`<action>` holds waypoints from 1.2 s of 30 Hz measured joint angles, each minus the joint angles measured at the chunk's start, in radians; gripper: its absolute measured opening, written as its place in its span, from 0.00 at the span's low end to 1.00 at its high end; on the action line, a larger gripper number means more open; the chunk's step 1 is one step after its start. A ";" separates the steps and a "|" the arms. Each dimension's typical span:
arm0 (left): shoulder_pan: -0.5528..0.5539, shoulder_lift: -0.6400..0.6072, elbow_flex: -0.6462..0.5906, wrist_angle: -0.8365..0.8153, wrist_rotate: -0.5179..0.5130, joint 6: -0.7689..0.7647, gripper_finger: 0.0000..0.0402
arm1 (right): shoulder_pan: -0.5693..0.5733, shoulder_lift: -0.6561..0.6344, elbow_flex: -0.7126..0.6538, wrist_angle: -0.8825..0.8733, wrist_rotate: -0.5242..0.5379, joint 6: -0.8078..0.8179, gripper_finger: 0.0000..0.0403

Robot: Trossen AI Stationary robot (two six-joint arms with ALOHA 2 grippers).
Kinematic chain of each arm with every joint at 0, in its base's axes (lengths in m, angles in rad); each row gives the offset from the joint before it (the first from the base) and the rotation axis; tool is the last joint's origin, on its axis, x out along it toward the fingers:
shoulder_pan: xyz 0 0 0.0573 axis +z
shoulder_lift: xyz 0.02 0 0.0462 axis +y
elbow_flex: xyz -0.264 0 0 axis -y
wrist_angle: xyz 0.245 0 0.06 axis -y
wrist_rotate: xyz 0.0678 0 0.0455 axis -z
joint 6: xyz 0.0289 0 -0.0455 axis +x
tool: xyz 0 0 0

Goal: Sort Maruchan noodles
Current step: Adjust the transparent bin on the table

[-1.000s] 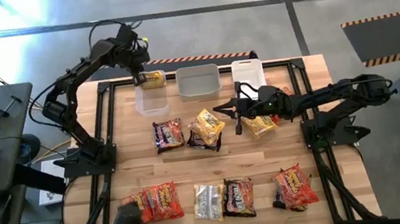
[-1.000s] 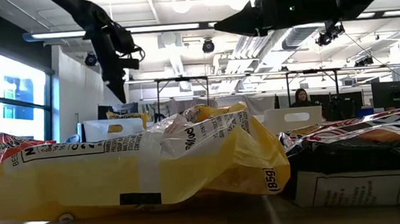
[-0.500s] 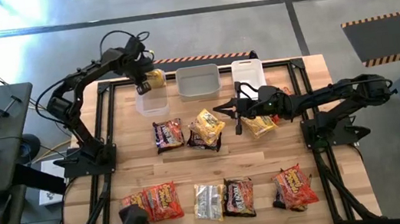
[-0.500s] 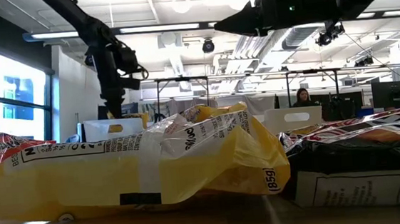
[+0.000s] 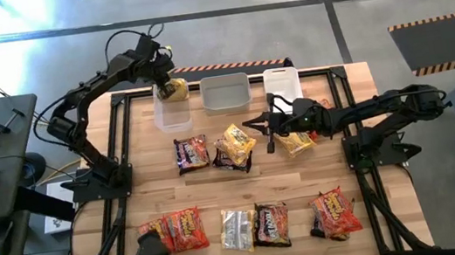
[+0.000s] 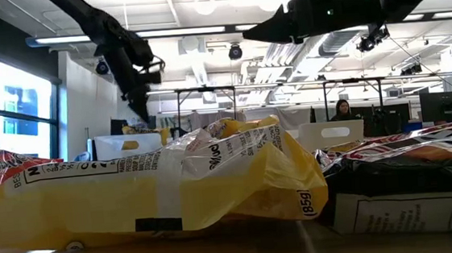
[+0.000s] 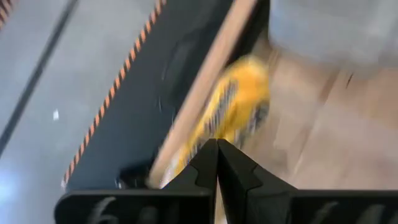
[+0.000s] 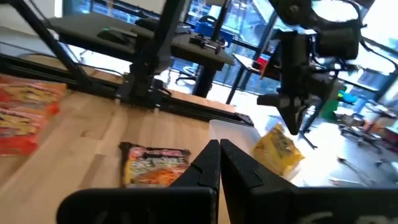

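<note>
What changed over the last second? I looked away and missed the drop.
The left gripper closed empty and stayed close to the yellow packet, which now rests in the left tub. The right gripper, shut, and the other packets stayed put.

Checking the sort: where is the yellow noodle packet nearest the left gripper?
In the high view, the yellow crinkly noodle packet sits in the leftmost clear tub, under the left gripper.
</note>
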 joint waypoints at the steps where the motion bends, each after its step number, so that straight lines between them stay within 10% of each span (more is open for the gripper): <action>1: -0.008 -0.012 0.000 0.024 0.014 -0.017 0.00 | -0.008 0.008 0.000 -0.005 0.006 0.001 0.00; 9: -0.086 -0.070 -0.003 0.180 0.172 -0.116 0.00 | -0.076 0.152 0.001 0.108 -0.066 0.072 0.00; 17: -0.194 -0.106 -0.254 0.715 0.294 -0.247 0.00 | -0.097 0.247 0.000 0.227 -0.113 0.097 0.00; 27: -0.341 -0.135 -0.594 1.429 0.295 -0.361 0.00 | -0.118 0.258 0.000 0.333 -0.162 0.081 0.00; 36: -0.400 -0.136 -0.757 1.646 0.296 -0.453 0.00 | -0.121 0.242 0.000 0.377 -0.233 0.107 0.00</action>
